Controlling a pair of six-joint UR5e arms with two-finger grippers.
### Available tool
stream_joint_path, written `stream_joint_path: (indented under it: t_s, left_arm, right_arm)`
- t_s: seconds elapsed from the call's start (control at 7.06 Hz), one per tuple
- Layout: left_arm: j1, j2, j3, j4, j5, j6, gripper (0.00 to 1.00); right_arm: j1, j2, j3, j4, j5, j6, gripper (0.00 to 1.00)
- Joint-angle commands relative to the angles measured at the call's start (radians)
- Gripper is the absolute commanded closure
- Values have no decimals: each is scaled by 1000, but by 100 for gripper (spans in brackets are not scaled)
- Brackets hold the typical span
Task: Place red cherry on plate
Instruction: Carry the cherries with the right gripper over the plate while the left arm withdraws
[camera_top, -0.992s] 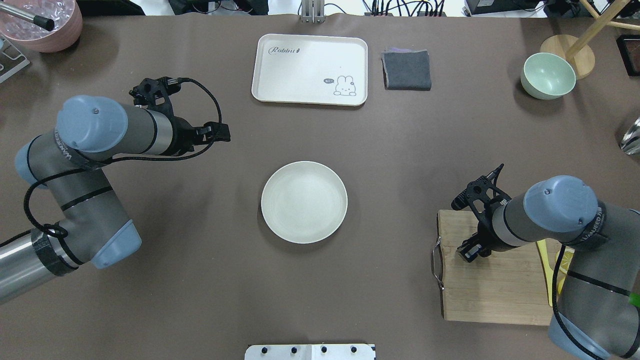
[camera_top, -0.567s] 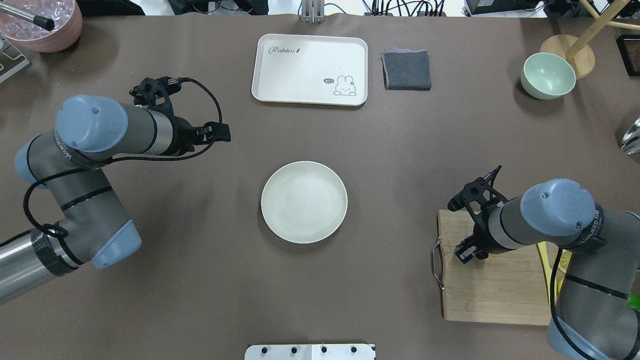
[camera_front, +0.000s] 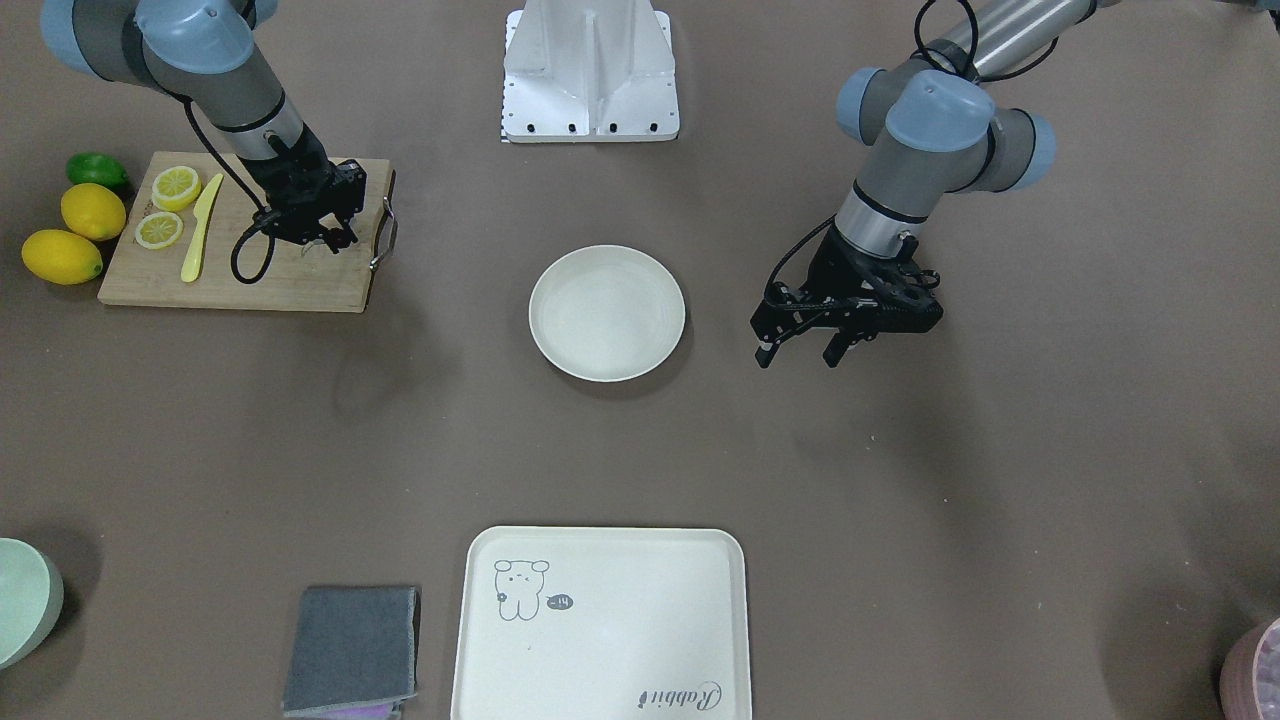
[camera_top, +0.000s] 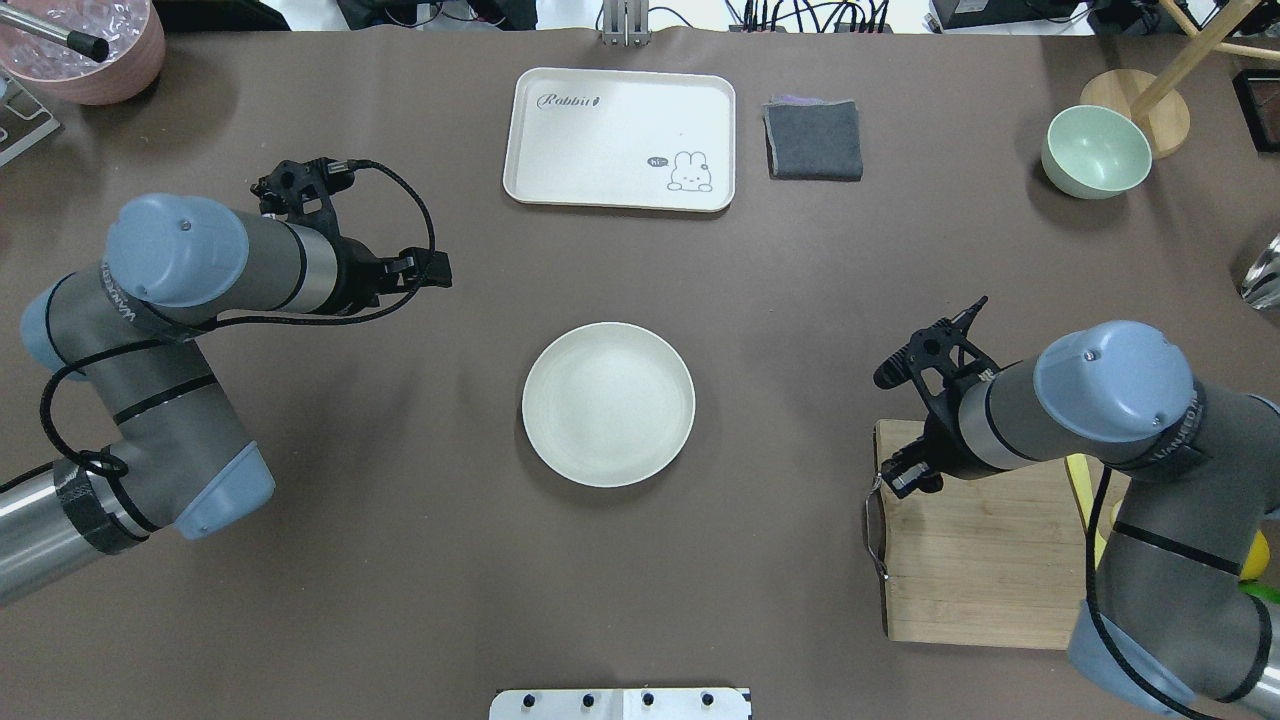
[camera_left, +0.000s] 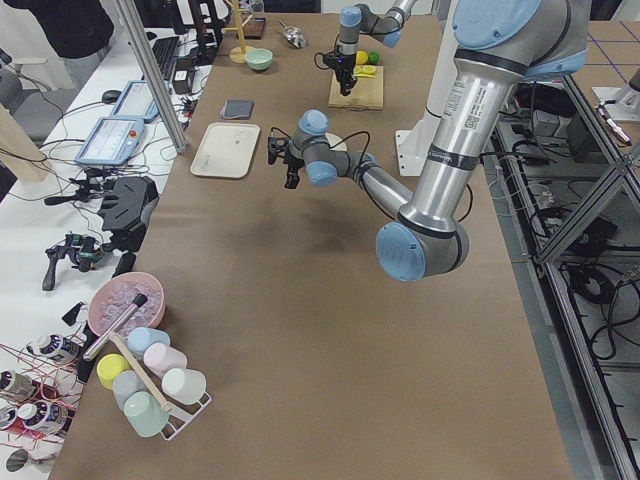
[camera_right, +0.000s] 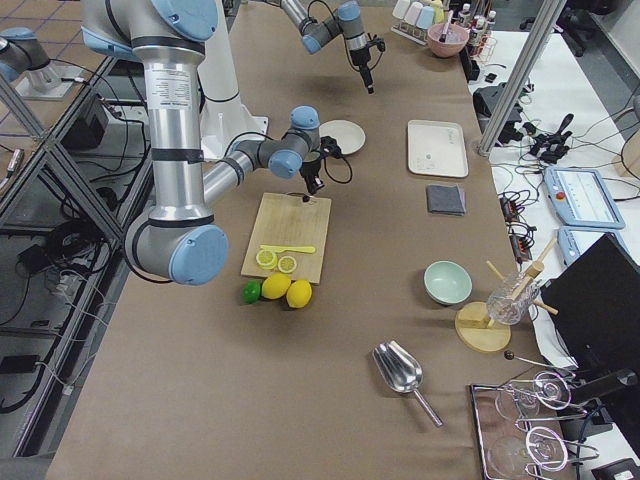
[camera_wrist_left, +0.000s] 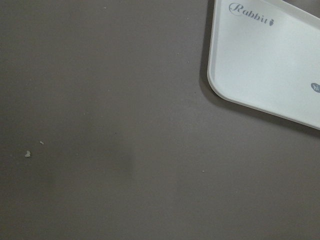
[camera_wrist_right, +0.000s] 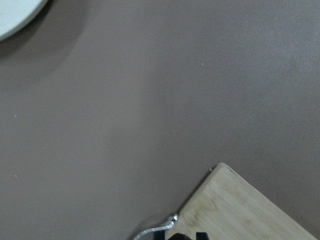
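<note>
The brown worktop (camera_top: 400, 560) carries a plate (camera_top: 608, 404) at its middle, with a tray (camera_top: 620, 138), grey cloth (camera_top: 814, 139) and green bowl (camera_top: 1095, 152) on the side far from the robot. A board (camera_top: 980, 560) lies at the robot's right, with two lemons (camera_front: 92, 211) and a lime (camera_front: 97, 170) beside it.

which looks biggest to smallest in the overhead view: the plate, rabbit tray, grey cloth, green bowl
1. rabbit tray, clearly the largest
2. plate
3. grey cloth and green bowl: they look about alike in this view, too close to rank
</note>
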Motion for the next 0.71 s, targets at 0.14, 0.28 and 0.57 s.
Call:
stream_joint_path:
  t_s: [0.14, 0.28, 0.57]
  left_arm:
    - [-165, 71, 69, 2, -169, 241, 2]
    - [-248, 133, 76, 4, -273, 368, 2]
    - [-431, 264, 77, 7, -411, 624, 2]
  right_arm:
    - [-5, 398, -172, -183, -2, 171, 100]
    - [-7, 492, -251, -180, -6, 193, 100]
    - [-55, 645, -432, -169, -59, 274, 100]
